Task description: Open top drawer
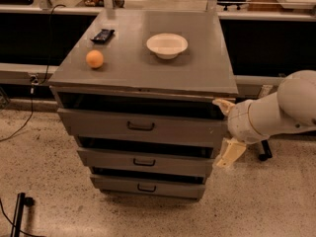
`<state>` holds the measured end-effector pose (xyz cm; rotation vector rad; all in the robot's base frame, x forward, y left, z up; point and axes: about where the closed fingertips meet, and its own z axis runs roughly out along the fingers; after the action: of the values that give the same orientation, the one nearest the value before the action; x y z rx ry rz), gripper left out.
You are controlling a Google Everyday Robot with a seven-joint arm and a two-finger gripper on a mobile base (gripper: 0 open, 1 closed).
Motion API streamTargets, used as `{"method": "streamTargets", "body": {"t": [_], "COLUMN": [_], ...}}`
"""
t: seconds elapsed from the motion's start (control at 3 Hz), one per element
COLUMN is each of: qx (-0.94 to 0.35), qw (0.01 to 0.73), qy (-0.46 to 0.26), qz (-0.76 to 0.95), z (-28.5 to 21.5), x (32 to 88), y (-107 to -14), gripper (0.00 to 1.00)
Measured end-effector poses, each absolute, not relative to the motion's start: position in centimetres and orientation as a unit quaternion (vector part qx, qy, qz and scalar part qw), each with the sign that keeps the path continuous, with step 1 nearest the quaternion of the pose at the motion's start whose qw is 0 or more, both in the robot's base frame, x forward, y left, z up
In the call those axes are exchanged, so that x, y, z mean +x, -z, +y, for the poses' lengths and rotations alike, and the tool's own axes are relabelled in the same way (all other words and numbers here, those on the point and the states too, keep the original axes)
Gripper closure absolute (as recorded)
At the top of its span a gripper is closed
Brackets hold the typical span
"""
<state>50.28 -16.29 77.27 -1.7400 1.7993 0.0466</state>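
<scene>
top drawer (140, 127) sits slightly pulled out under the tabletop's (148, 75) front edge, with the claw (226, 130) at its right end, below the front right corner, fingers apart.

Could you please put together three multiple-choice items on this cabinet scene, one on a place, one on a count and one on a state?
1. Where is the gripper?
A. high above the cabinet
B. at the right end of the top drawer
C. on the floor left of the cabinet

2. How many drawer fronts show a handle?
A. one
B. two
C. three

3. How does the bowl stand?
A. upright, open side up
B. upside down
C. on its edge

Key: 1 B, the gripper hangs beside the top drawer's right end. 2 C, three stacked grey fronts each carry a dark handle. 3 A, the white bowl on the cabinet shows its hollow.
</scene>
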Motion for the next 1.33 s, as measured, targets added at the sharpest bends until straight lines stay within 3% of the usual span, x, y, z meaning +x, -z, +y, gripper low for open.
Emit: {"method": "streamTargets", "body": {"t": [1.33], "qx": [-0.706], "qw": [0.278], "qy": [0.003], "qz": [0.651], "z": [-11.5], "x": [54.1], "y": [-70.1], "gripper": [0.00]}}
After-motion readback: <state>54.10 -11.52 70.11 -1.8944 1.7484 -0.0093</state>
